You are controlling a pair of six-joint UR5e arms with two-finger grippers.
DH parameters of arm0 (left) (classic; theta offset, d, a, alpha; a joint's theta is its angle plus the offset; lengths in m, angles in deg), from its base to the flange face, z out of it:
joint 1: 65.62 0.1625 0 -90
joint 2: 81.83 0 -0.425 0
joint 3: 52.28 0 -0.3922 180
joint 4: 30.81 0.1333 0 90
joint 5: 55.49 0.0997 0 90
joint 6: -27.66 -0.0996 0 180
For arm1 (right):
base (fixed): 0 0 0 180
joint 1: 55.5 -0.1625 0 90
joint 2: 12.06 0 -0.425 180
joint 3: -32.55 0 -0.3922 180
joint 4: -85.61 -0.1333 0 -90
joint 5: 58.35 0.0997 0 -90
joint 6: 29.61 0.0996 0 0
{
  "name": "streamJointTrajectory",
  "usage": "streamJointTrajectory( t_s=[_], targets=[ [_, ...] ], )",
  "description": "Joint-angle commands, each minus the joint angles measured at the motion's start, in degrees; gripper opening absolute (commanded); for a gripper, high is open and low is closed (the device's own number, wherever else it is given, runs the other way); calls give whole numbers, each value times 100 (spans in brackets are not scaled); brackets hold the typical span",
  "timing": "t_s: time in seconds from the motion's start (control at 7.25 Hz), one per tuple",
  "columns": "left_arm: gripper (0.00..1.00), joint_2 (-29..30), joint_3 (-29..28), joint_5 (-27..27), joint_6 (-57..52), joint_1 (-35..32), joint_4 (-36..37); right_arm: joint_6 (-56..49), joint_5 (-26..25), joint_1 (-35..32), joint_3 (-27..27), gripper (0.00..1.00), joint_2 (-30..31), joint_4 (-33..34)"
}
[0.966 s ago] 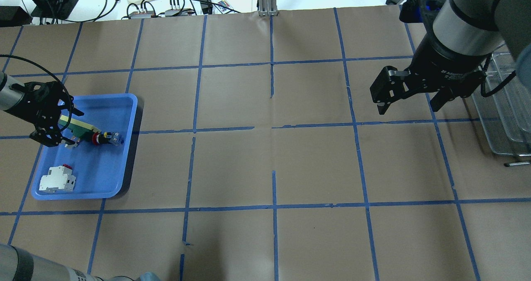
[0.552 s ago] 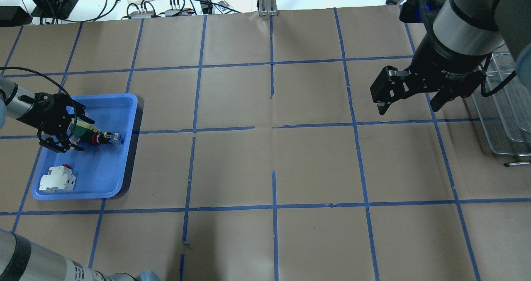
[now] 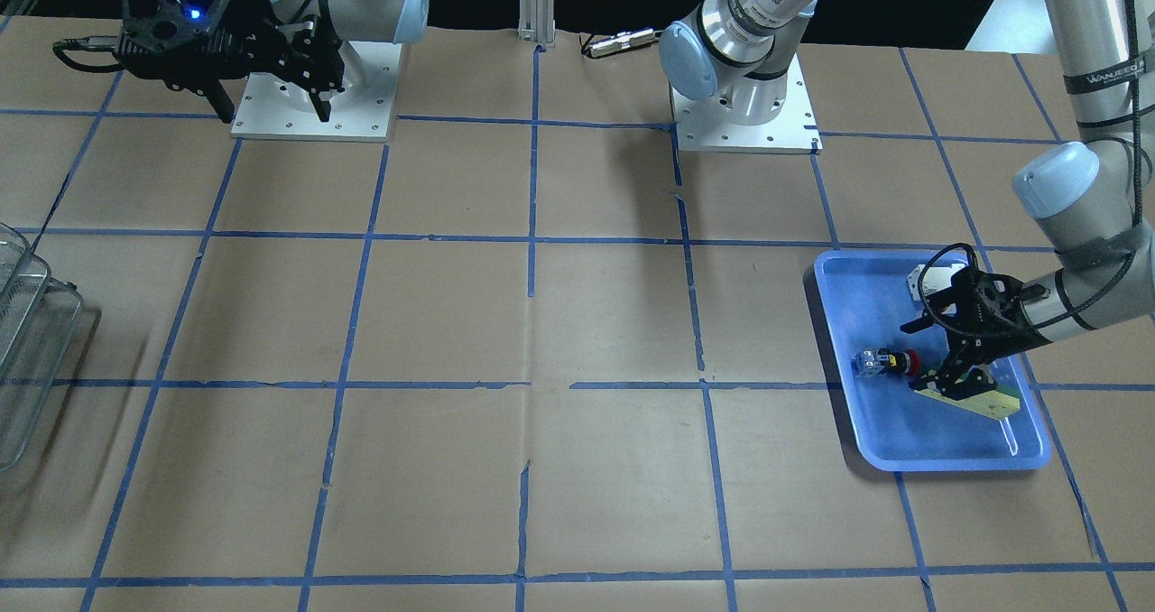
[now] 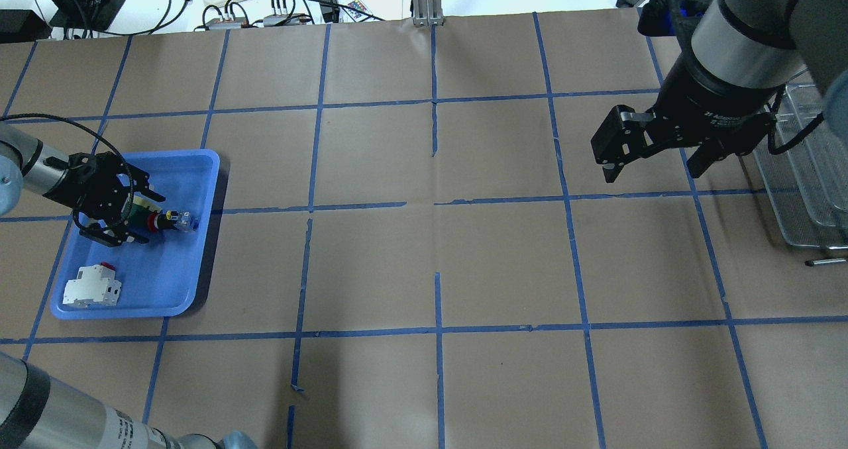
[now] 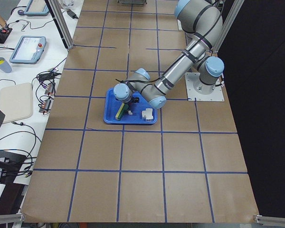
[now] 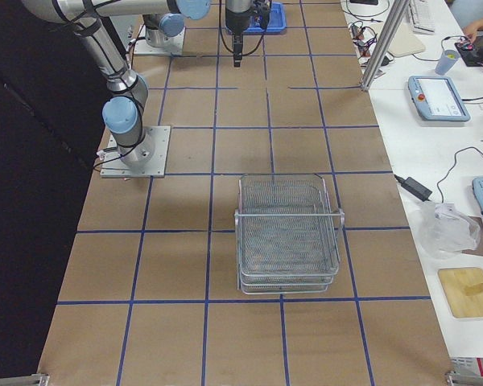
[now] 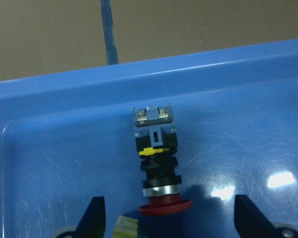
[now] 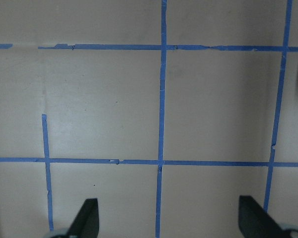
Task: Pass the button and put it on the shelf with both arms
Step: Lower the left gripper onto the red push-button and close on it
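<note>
Where the button (image 4: 171,220) lies, a green-yellow slab (image 3: 973,399) sits just beside.

left arm (image 4: 36,163) reached out low on the left side, wrist tipped down, left gripper (image 4: 149,218) held wide open, right arm (image 4: 742,38) kept up high over on the right, right gripper (image 4: 652,171) spread open too, pointed downward

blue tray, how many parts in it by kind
push-button switch: 1
white breaker block: 1
green-yellow slab: 1
small whitish part: 1
total in the blue tray: 4
</note>
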Motion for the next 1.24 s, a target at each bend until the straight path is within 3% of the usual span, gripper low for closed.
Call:
streamJointTrajectory(
  t_s=[0.0,0.83,1.1],
  targets=[
    [80,28,1,5,116,0,-2,3,4,0,0,100,-4,-1],
    [16,-43,-42,40,134,-44,-19,47,83,0,-9,100,14,104],
    [9,-147,-130,14,152,-88,-298,-40,-14,9,0,100,-135,296]
  ],
)
